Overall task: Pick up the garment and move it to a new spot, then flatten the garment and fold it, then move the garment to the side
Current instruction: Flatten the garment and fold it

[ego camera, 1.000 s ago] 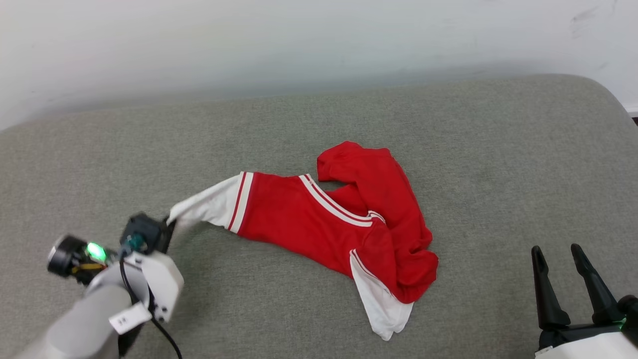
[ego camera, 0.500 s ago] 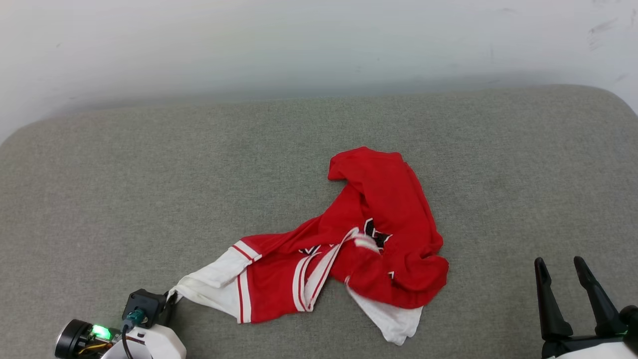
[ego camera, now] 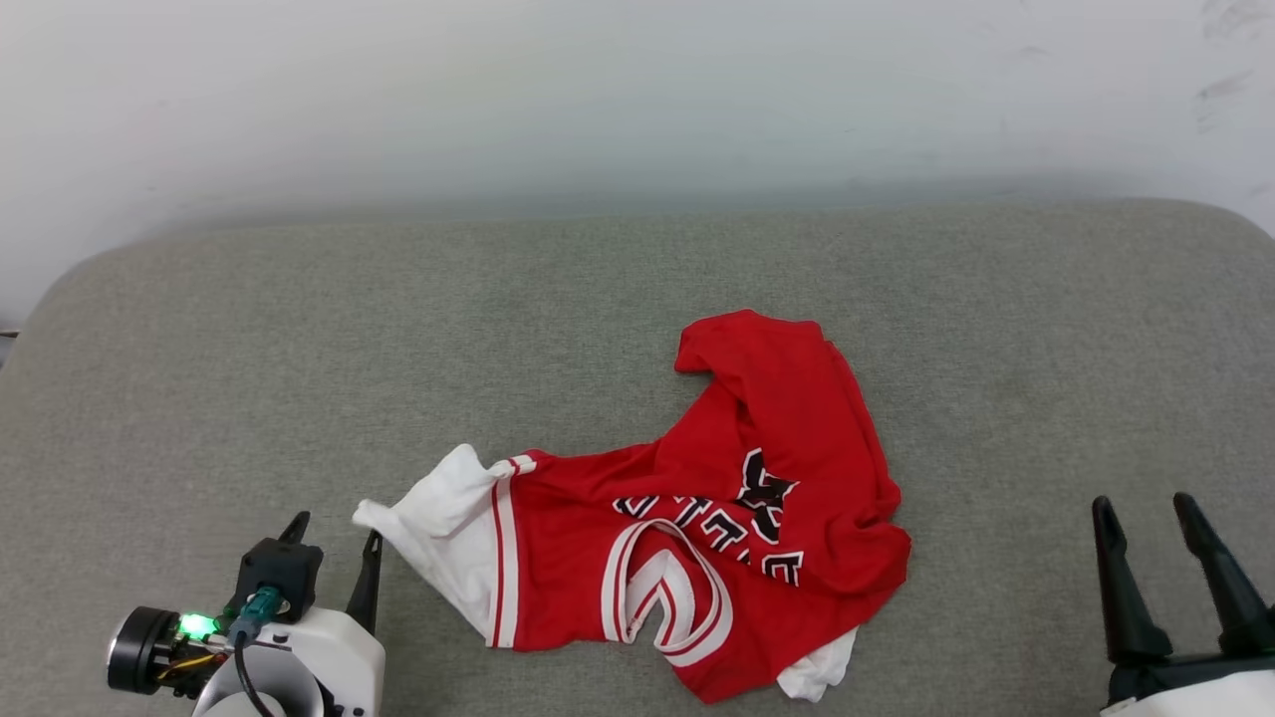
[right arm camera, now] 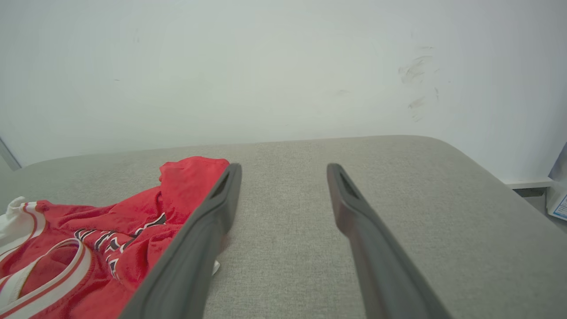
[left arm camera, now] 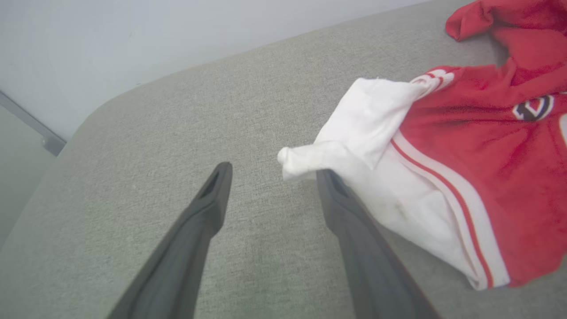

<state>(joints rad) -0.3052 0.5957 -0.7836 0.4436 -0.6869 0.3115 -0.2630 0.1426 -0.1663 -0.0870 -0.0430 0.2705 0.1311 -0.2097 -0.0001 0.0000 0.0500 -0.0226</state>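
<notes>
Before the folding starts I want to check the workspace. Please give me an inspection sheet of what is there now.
Surface: grey fabric cushion, smooth.
Job's things: garment, crumpled, black lettering and striped neck trim facing up.
Clutter: nothing seen.
Grippers: left gripper open, close beside the white sleeve, holding nothing; right gripper open, empty, apart from the garment.
Cables: black cable at the left wrist.
Surroundings: pale wall with scuff marks behind.

- Red soft-fabric T-shirt with white sleeves (ego camera: 757,518) lies on the grey upholstered surface (ego camera: 299,349).
- Dark two-fingered left gripper (ego camera: 337,528) sits just left of the T-shirt.
- Dark two-fingered right gripper (ego camera: 1144,501) sits well right of it.
</notes>
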